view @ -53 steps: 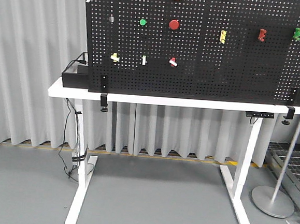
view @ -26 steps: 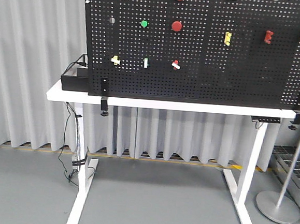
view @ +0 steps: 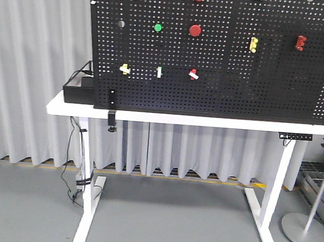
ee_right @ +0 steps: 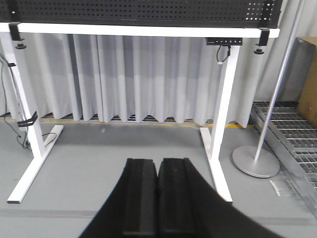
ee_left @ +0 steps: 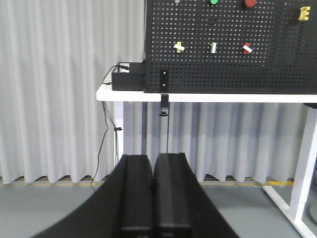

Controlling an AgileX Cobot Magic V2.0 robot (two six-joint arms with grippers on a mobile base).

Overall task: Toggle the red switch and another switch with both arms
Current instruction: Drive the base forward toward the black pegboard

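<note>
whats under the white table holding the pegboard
Under the table: two white legs, a black cable running down one, a power strip beneath the other end, and grey floor. A grey curtain covers whatever lies behind.

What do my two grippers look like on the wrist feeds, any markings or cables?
Both look alike. The left gripper has two broad matte black fingers with squared tips, flaring into a black body below. The right gripper shows the same black pair. No markings, cables or coloured parts are visible on either.
</note>
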